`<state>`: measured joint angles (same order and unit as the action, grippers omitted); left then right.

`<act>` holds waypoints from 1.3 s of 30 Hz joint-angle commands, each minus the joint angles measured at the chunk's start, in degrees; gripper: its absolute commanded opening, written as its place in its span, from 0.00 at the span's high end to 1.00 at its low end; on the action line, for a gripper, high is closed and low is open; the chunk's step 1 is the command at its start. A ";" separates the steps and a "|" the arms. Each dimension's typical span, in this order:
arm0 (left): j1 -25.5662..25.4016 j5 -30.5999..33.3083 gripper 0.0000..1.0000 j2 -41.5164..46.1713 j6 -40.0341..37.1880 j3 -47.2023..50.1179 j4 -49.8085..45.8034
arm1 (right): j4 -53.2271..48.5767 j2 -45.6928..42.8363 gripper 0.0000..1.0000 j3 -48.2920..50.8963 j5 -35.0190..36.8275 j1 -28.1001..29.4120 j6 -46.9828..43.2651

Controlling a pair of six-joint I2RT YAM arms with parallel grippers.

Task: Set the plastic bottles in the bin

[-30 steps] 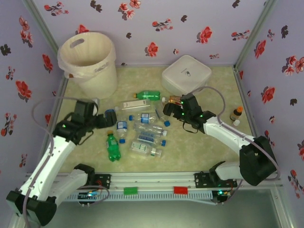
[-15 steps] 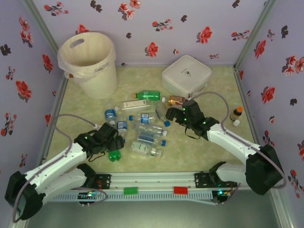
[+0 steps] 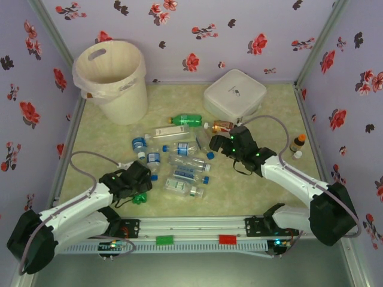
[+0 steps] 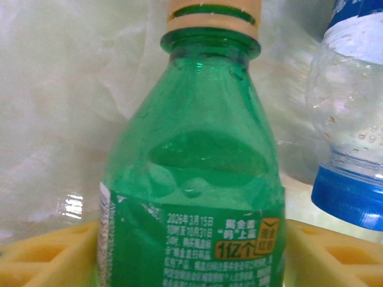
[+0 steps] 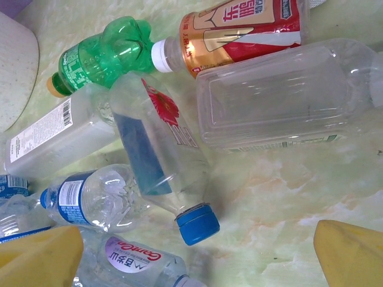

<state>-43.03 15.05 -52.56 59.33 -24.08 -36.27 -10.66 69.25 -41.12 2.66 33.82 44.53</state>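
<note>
At the far left corner of the bench (image 3: 257,185): the bin (image 3: 127,98), upright, with a thin bag liner (image 3: 84,84) folded over the rim. Well apart from both arms.

Across the middle of the bench: the plastic bottles (image 3: 182,170), lying on their sides in a loose heap, mostly clear with blue caps and blue labels.

At the near left edge of the heap: the left arm (image 3: 78,209), stretched low along the bench, with the left fingers (image 4: 48,257) down over the near green bottle (image 3: 142,196). In the left wrist view, one yellow finger on each side of the green label, both right up against it. Cannot tell whether squeezing it or only just beside it. Tan cap pointing away from the camera. Just beside it, on the right of that view, a clear bottle with a blue cap (image 4: 350,197).

At the far right part of the heap: the right arm (image 3: 287,176), with the right fingers (image 5: 39,254) spread wide, holding nothing, hovering above the bottles. In the right wrist view, between and beyond them:
- a clear bottle with a red flower label (image 5: 158,143) and a blue cap, lying slantwise
- a square-sided clear bottle (image 5: 281,95)
- the red-labelled bottle (image 5: 239,27), white-capped, touching the square-sided one
- the far green bottle (image 5: 105,57), just beside that white cap

Behind the heap, towards the far right: a flat white square box (image 3: 234,94). Near the right wall, well apart from the heap: a tiny brown bottle (image 3: 297,143) with an orange cap.
</note>
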 commanded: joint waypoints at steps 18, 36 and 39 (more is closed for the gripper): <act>1.51 12.20 0.64 7.92 -8.71 -8.54 2.42 | -2.47 1.63 0.00 -3.07 1.83 0.45 -2.74; 15.34 0.05 0.65 -11.92 -36.40 -37.09 33.30 | -4.71 5.91 0.00 -7.12 1.97 0.42 -1.75; 17.83 -2.18 0.64 -16.78 -40.52 -45.25 31.58 | -5.28 6.69 0.00 -8.12 2.00 0.45 -2.34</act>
<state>-27.11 17.34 -66.94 25.61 -62.76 -8.14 -14.68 75.22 -46.81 3.29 33.82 42.52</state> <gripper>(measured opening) 0.523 0.996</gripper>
